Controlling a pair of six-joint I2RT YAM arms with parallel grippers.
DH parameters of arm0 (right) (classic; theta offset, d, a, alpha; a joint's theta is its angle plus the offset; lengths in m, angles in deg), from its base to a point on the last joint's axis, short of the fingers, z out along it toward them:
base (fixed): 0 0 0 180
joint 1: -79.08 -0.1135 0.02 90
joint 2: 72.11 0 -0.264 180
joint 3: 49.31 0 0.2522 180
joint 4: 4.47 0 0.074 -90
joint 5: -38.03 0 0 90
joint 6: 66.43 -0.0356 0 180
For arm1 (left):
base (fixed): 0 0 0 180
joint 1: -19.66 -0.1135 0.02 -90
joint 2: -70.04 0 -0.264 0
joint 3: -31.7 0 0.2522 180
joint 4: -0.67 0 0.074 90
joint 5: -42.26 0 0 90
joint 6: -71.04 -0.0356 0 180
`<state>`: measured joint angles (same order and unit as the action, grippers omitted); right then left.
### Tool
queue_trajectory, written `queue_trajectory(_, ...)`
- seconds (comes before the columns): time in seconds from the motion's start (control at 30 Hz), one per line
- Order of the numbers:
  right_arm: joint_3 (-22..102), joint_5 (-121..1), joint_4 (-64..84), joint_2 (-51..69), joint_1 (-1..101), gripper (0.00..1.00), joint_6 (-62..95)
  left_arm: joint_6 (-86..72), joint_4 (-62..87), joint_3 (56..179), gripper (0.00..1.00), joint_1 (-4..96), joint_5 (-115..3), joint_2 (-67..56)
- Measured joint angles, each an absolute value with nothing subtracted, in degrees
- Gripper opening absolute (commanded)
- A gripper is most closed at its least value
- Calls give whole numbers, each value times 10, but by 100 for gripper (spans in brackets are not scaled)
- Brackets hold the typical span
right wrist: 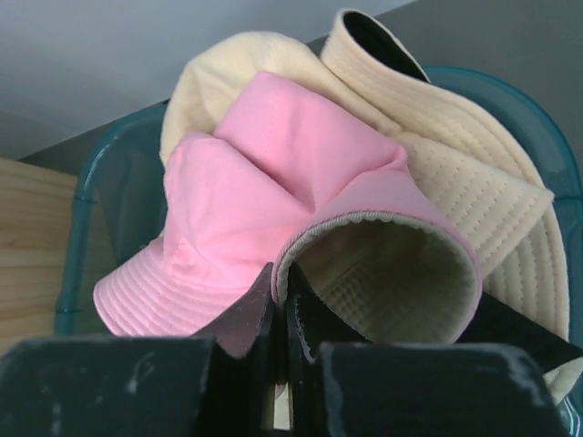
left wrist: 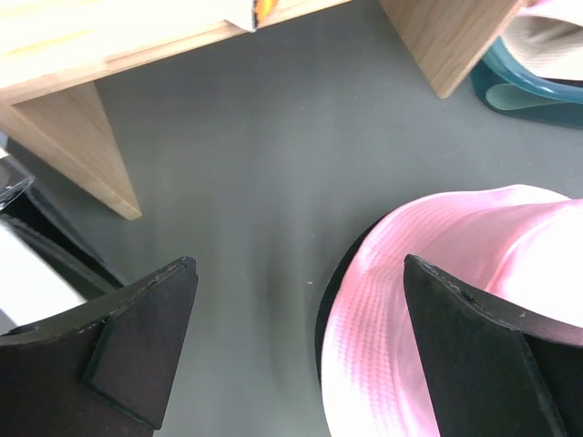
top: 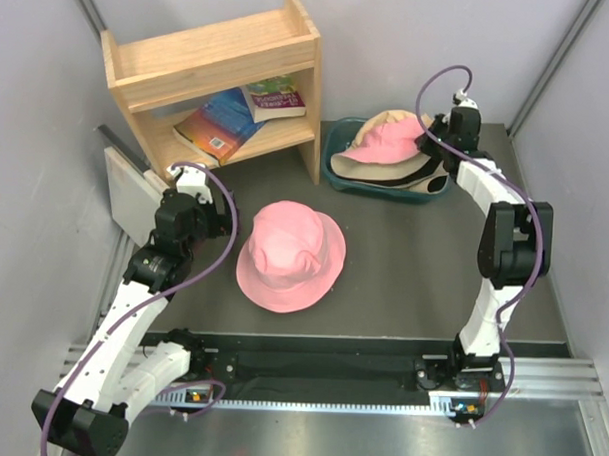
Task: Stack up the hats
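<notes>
A pink hat lies crown up in the middle of the table. Its brim fills the lower right of the left wrist view. My left gripper hovers open just left of that hat, one finger over its brim and nothing between the jaws. At the back right, a second pink hat lies on a beige hat in the teal tub. My right gripper is shut on this pink hat's curled brim edge. Black fabric shows beneath.
A wooden shelf with books stands at the back left, close to the tub. A white and grey panel leans by the left wall. Grey walls close in the table on both sides.
</notes>
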<state>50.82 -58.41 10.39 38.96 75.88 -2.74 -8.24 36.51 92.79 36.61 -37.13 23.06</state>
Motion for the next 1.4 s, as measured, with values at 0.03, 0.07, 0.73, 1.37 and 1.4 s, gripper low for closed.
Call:
queue_trajectory(0.03, 509, -591, 101, 388, 759, 0, -28, -82, 364, 928, 99, 366, -375, 231)
queue_trajectory(0.07, 508, -599, 95, 385, 759, 0, -31, -82, 363, 928, 99, 366, -378, 231)
queue_trajectory(0.73, 438, -575, 73, -43, 514, 0, -20, -69, 298, 1058, 93, 441, -559, 151)
queue_trajectory(1.37, 417, -488, 96, -34, 352, 0, -18, -65, 214, 1112, 88, 615, -515, 104)
queue_trajectory(1.4, 417, -487, 96, -34, 349, 0, -18, -67, 213, 1112, 82, 618, -504, 101)
